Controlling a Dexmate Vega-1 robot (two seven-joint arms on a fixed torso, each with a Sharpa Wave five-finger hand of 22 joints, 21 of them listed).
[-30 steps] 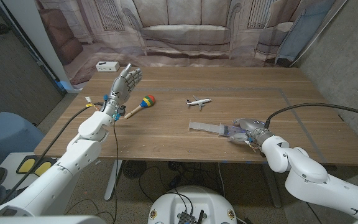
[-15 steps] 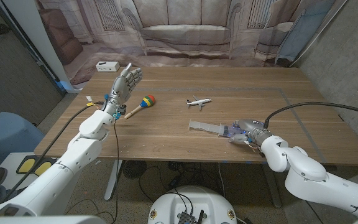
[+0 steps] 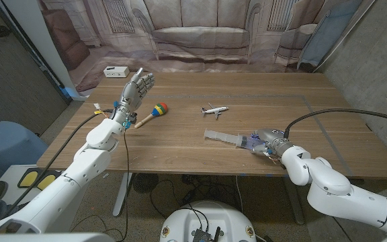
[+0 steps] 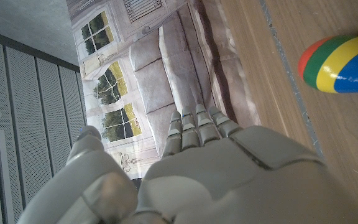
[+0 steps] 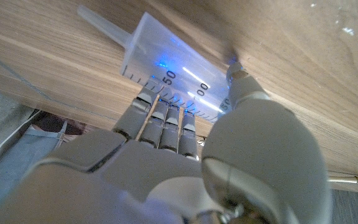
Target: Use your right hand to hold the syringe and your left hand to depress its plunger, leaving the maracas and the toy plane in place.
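Observation:
A clear syringe (image 3: 228, 138) lies on the wooden table (image 3: 180, 154) near its front edge, its plunger end pointing toward the robot's left. My right hand (image 3: 266, 141) closes around the barrel end. In the right wrist view the fingers (image 5: 160, 115) curl against the marked barrel (image 5: 166, 74) and the thumb (image 5: 247, 93) presses on its other side. My left hand (image 3: 134, 90) is raised above the table's left part, fingers apart and holding nothing. It hangs just beside the colourful maraca (image 3: 154, 111), whose striped head (image 4: 340, 55) lies on the wood. The white toy plane (image 3: 213, 110) sits mid-table, behind the syringe.
A white box (image 3: 115, 70) stands at the far left corner. A printed backdrop (image 3: 200, 33) hangs behind the table. A cable (image 3: 341, 115) arcs over the right side toward my right wrist.
My right hand has crept slightly left along the syringe barrel. The left hand, the maraca and the plane stay where they were.

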